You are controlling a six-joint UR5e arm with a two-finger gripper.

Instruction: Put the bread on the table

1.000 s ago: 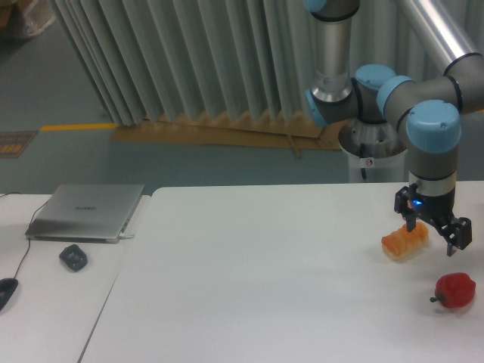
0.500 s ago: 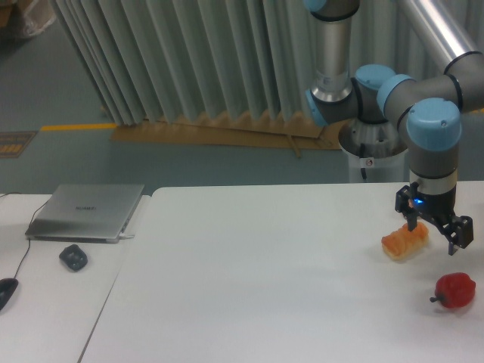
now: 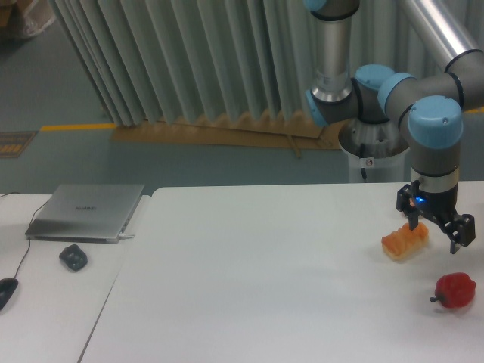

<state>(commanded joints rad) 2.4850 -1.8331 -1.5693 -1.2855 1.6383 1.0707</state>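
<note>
Camera: one bread point(image 3: 404, 242) lies on the desk point(image 3: 265, 280), up-left of the one red pepper point(image 3: 454, 290). One gripper point(image 3: 434, 230) sits just right of the bread, fingers point(image 3: 414, 220) spread wide, holding nothing. Far left of the bread: one laptop point(image 3: 85, 212), one dark mouse point(image 3: 73, 257).

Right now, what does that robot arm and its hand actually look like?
The arm is silver-grey metal tubing with round joints capped in light blue. Its hand is small and black, with two spread fingers and a tiny blue light glowing on its body.
</note>
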